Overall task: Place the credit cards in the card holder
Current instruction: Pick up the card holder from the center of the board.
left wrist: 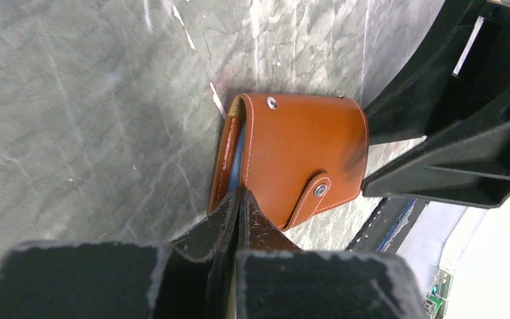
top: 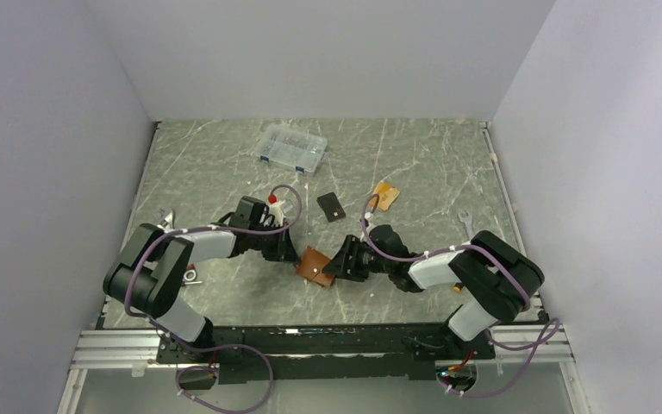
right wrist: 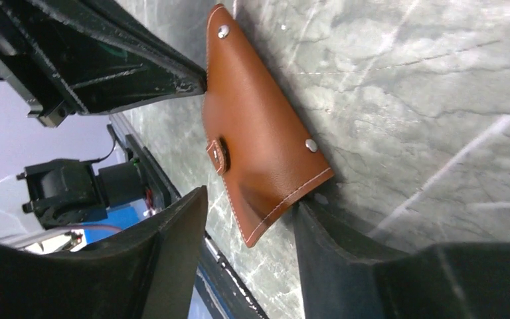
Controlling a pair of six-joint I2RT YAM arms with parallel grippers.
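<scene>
Two sets of jaws meet at card holder (top: pixel 313 263), on worktop (top: pixel 414 164) right between them. Closed tight: left jaws (left wrist: pixel 239 199), tips at its near edge. Open: right jaws (right wrist: pixel 249 199), holder corner poking in between.

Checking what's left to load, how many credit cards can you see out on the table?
2: an orange card lying just right of a black one, beyond the card holder. Others may be hidden inside or under that holder.
</scene>
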